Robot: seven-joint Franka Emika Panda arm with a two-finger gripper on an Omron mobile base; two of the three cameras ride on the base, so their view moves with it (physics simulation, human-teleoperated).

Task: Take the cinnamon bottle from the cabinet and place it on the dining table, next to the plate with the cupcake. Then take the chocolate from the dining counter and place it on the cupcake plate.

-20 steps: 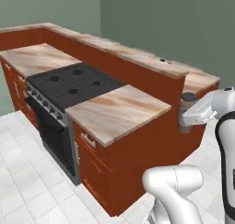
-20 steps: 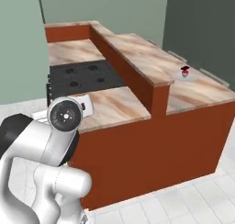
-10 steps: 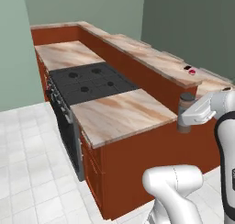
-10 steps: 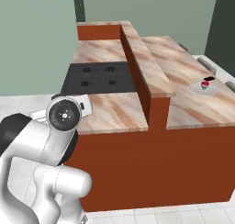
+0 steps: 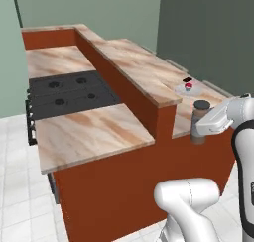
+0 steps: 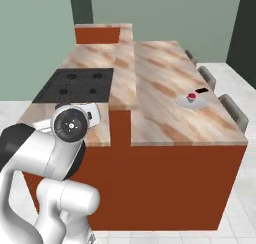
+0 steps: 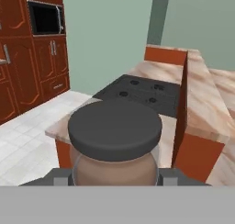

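Brownish-grey cinnamon bottle (image 5: 200,121) gripped upright in my pincer (image 5: 204,125): I should set it beside the plate (image 5: 189,89), clear of the chocolate (image 5: 187,80).

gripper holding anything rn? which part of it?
Yes: the gripper holds the cinnamon bottle upright by its brownish body, below the dark cap. The cap stands clear above the hold.
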